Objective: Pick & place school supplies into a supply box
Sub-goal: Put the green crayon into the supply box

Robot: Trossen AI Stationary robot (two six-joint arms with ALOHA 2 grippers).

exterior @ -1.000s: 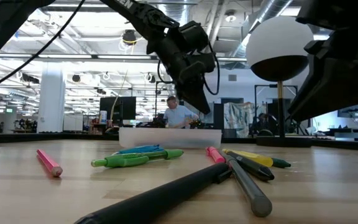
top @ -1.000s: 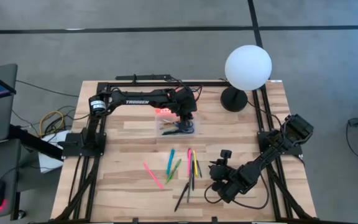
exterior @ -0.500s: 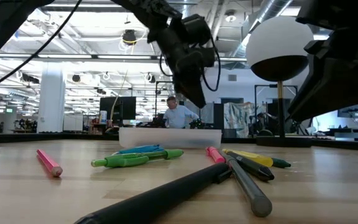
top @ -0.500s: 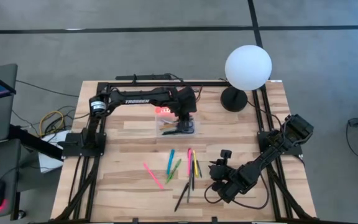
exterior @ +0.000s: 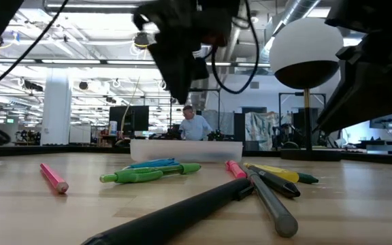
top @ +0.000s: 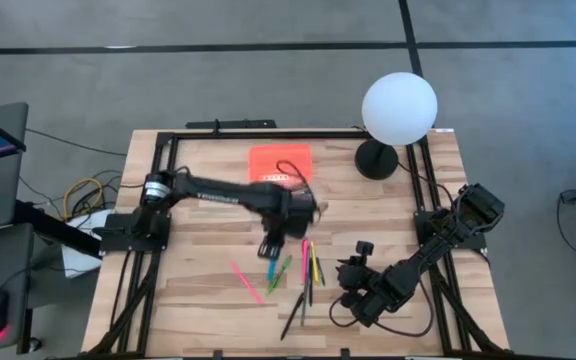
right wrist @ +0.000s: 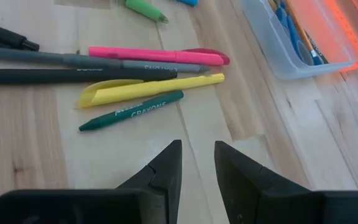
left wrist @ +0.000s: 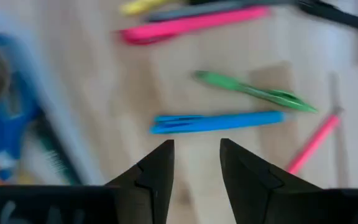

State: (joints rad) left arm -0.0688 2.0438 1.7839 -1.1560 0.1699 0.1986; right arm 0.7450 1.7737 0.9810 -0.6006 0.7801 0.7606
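Orange and flat, the rectangular lid [top: 280,160] now lies in plain sight at 12 o'clock on the pale wooden table [top: 198,280]. A second ago the left arm covered it while reaching over the small clear plastic supply box [exterior: 186,150]. That arm has since swung away from the box toward 6 o'clock, and the left gripper [left wrist: 196,143] now hangs over the loose supplies in the middle of the table. Its claw has spread and stands apart with nothing between the fingers.

Directly ahead of it lies the slim blue pen [left wrist: 219,121], with the green pen [left wrist: 257,92] just beyond and a thin pink pencil [left wrist: 312,143] off to one side. I take this to mean one drop into the box is finished and the next pick is starting, most likely the pink pencil.

The right gripper [right wrist: 197,146] waits at 5 o'clock on the table, with its claw slightly parted and empty, near the yellow pen [right wrist: 148,87] and the dark green crayon [right wrist: 132,111]. Several supplies are still outside the box, so the task is only partly done.
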